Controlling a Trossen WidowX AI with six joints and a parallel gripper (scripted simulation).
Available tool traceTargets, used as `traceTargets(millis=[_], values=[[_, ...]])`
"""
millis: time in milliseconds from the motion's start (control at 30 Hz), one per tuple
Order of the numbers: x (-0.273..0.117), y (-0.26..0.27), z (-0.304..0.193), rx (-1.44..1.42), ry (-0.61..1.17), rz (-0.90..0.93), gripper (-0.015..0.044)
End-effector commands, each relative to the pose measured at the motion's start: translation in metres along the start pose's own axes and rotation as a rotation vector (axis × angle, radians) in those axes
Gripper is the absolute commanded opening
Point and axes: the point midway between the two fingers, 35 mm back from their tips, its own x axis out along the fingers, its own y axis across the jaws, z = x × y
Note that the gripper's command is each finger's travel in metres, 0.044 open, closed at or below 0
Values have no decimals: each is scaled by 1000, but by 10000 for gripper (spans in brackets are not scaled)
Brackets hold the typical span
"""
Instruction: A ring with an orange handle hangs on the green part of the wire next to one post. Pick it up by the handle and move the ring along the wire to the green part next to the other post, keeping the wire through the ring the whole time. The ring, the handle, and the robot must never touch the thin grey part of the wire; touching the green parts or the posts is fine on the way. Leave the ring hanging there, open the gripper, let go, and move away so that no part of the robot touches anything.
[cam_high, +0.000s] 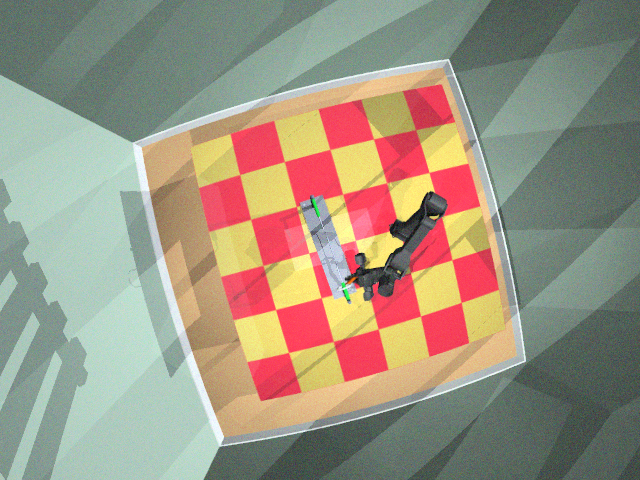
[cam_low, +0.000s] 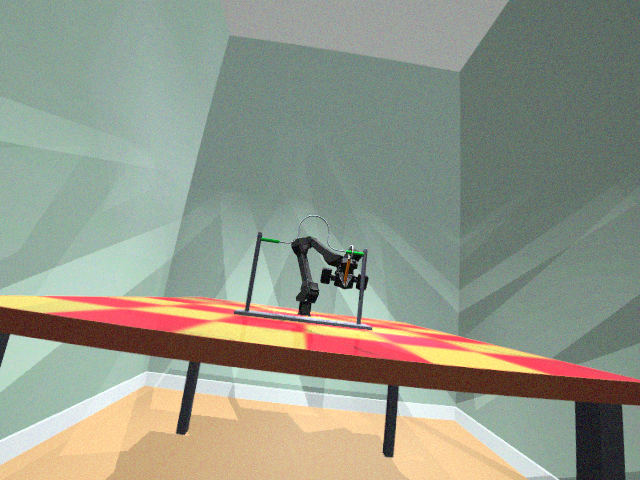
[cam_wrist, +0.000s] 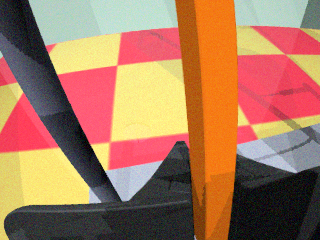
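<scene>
Now | hand (cam_wrist: 212, 216) clamped on orange handle (cam_wrist: 207, 94) | arm bent (seemingly beside post (cam_low: 361, 286))

Top view looks straight down from far above the checkered counter (cam_high: 289, 170); exterior view looks from just above the level of its top, distant. Wrist view sits close, facing across the same counter.

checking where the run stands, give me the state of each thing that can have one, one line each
gripper: shut on the orange handle
orange handle: clamped near its lower end, standing nearly upright
ring: at the green part by the right-hand post in the exterior view; too small to tell whether the wire runs through it
far green part: bare, nothing hanging on it
grey wire: arched between the posts; no contact with it can be made out
</scene>
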Motion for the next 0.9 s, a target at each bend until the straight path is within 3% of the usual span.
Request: traceTargets(millis=[0,867], values=[[1,1,-3,2,0,-3,-150],[8,2,-15,2,0,-3,-150]])
